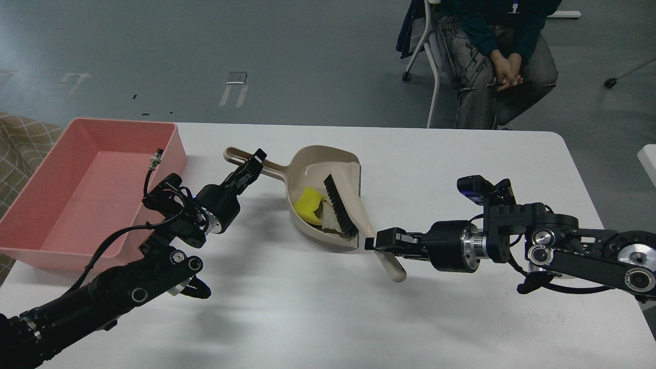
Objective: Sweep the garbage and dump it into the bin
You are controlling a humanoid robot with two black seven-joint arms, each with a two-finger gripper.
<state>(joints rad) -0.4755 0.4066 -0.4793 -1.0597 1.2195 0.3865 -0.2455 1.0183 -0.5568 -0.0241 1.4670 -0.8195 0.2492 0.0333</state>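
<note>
The beige dustpan (315,169) is held above the white table (435,164), its handle pointing left. My left gripper (254,163) is shut on the dustpan's handle. My right gripper (376,241) is shut on the handle of a beige brush (353,205) whose black bristles rest inside the pan. The yellow chunk (306,204) sits in the pan, left of the bristles. The white bread slice (329,218) lies beside it, partly hidden under the bristles. The pink bin (87,189) stands at the table's left edge, empty as far as it shows.
A person sits on a chair (435,66) beyond the table's far edge. A beige checked cloth (20,143) shows left of the bin. A white object (648,159) pokes in at the right edge.
</note>
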